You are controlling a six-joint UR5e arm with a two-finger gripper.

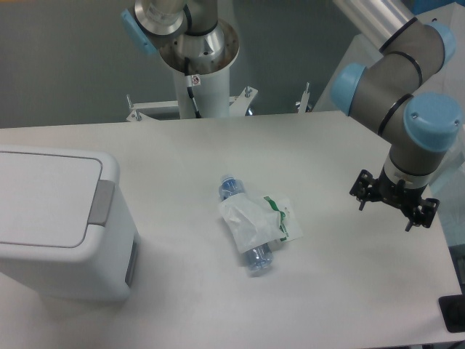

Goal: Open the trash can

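The trash can [62,225] stands at the left edge of the worktop [320,145], toward the near left corner. It is a boxy white bin with rounded corners. Its flat white lid [45,198] lies closed, level with the rim. A grey push tab [102,203] sits at the lid's right edge, facing the middle of the worktop. A second grey panel shows lower on the bin's right wall.

Near the centre of the worktop lies a clear plastic bottle [251,251] on its side, blue cap pointing toward the far edge. A crumpled white wrapper with green print [258,218] covers the bottle's middle. Bottle and bin are well apart.

The arm enters from the upper right, grey links joined by blue-capped joints. Its gripper [394,198] hangs above the worktop near the right edge, well apart from the trash can and clear of the bottle. The gripper holds nothing. From this angle only the black bracket and short prongs are seen, and the jaws are spread open.

The robot's base column [195,69] rises behind the far edge.
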